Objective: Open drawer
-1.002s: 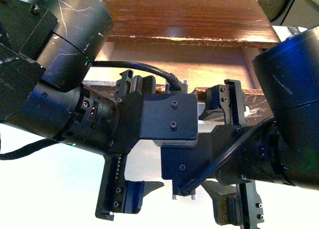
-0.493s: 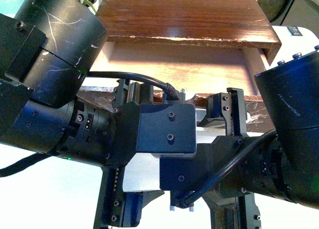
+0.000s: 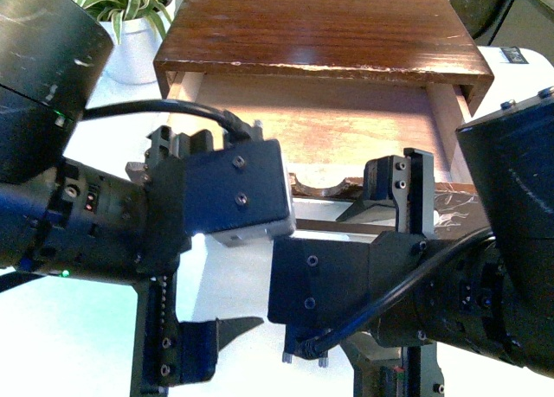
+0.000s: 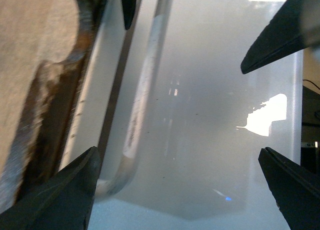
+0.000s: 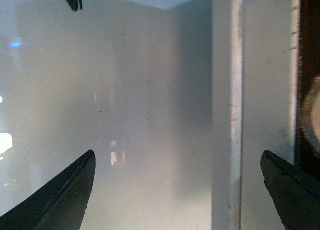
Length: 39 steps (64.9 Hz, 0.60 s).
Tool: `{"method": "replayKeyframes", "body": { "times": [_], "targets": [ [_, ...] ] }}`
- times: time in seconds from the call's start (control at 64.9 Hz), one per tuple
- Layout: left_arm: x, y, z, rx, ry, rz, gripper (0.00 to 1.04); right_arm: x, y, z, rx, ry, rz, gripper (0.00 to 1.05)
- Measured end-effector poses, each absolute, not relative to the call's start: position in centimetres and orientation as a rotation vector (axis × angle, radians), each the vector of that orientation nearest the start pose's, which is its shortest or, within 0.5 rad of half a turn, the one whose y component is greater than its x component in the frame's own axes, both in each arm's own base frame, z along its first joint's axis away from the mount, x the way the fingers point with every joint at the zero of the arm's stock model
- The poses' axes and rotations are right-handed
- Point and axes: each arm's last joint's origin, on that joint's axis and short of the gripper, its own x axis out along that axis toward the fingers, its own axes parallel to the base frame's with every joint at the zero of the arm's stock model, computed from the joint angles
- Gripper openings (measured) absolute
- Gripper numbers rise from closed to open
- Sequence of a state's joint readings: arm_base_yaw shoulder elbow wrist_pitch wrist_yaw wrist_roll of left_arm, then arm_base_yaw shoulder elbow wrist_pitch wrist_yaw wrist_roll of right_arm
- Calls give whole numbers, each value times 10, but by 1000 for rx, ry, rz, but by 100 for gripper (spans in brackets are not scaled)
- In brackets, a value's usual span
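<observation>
The drawer [image 3: 320, 124] sits pulled out at 12 o'clock under the brown wooden top [image 3: 320, 25], its pale interior showing. The left gripper [image 4: 180, 182] and right gripper [image 5: 177, 185] both gape wide, holding nothing, near the white bar handle [image 4: 145, 89].

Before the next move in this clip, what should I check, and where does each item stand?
1. Drawer out, pale interior showing: ok.
2. Left gripper open: ok.
3. Right gripper open: ok.
4. Handle not clamped, jaws wide around it: ok.
5. Arms clear of each other: cannot tell, they overlap in the front view.
6. Drawer at full extension: cannot tell.
</observation>
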<state>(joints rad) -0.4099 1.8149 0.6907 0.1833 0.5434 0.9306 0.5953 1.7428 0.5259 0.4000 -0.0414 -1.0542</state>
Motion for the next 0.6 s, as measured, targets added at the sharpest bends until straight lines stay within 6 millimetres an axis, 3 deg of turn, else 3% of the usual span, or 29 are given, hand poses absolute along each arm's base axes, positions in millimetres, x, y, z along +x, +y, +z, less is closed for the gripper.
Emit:
{"method": "replayKeyframes", "body": {
  "times": [0.262, 0.478, 0.601],
  "targets": [
    [268, -107, 121, 560, 447, -1136, 96, 218, 141, 120, -1084, 372, 900, 96],
    [263, -54, 165, 267, 381, -906, 96, 196, 113, 168, -858, 320, 757, 96],
    [254, -11, 193, 71, 334, -743, 96, 184, 91, 193, -713, 276, 590, 96]
  ]
}}
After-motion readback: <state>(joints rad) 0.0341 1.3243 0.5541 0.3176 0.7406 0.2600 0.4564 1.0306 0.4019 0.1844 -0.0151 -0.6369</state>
